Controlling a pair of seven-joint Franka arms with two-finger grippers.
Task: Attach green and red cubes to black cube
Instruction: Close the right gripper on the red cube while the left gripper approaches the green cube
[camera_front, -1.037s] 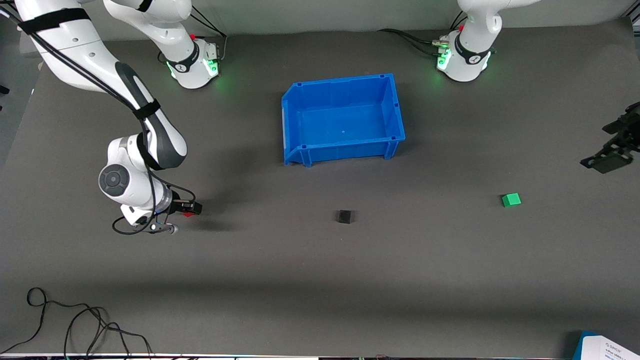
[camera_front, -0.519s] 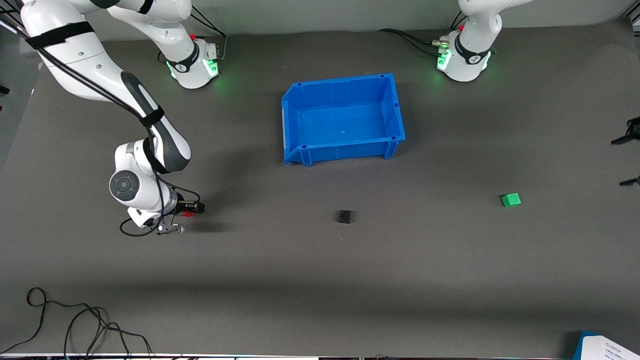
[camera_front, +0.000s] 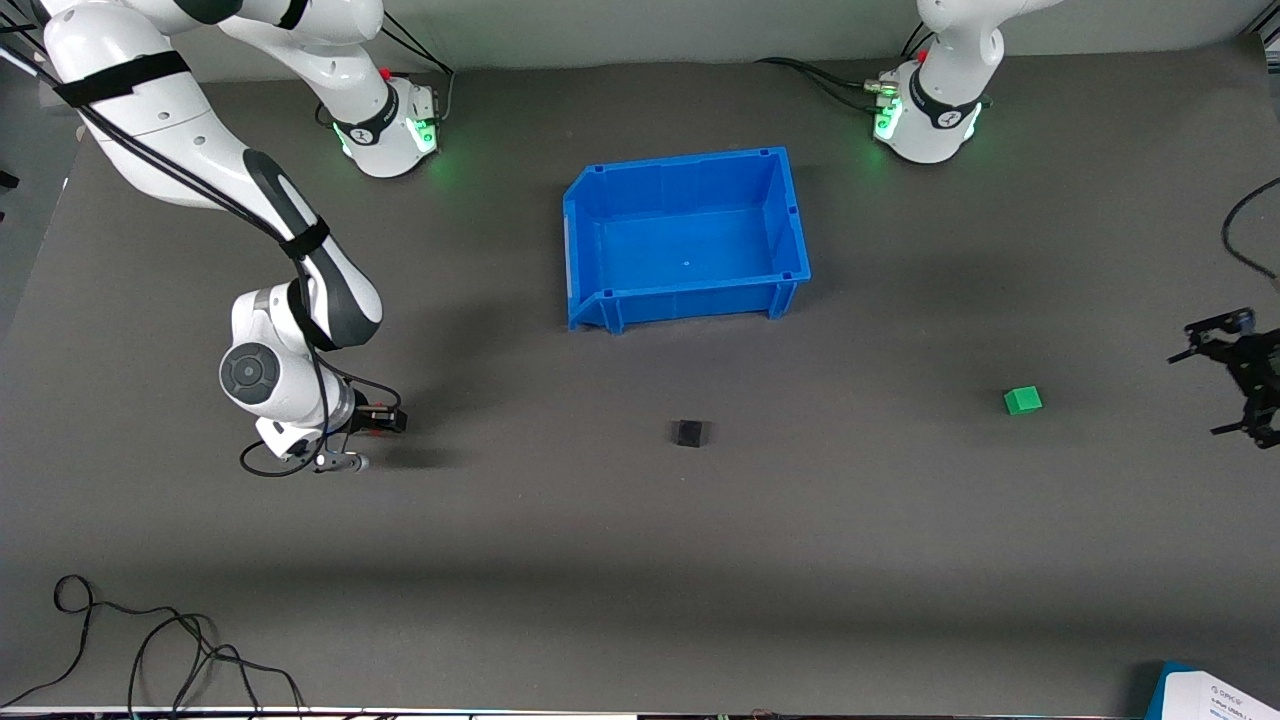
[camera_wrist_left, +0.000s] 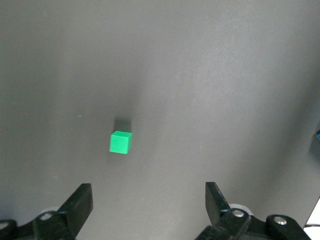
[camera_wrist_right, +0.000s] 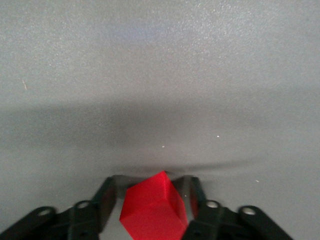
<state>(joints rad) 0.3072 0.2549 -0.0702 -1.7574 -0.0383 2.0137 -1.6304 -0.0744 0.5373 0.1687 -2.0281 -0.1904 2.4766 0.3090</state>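
Jaws of the right gripper (camera_wrist_right: 154, 197) are closing around the small bright red plastic cube (camera_wrist_right: 152, 207) low over the table, toward the right arm's end from the matte black plastic cube (camera_front: 688, 433). Left gripper (camera_wrist_left: 147, 205), jaws spread wide, hovers near the small bright green plastic cube (camera_wrist_left: 120, 142), which lies toward the left arm's end.

pretty even overhead light, soft shadows on the table (camera_front: 640, 560), green glow at the arm bases, wrist views slightly soft.
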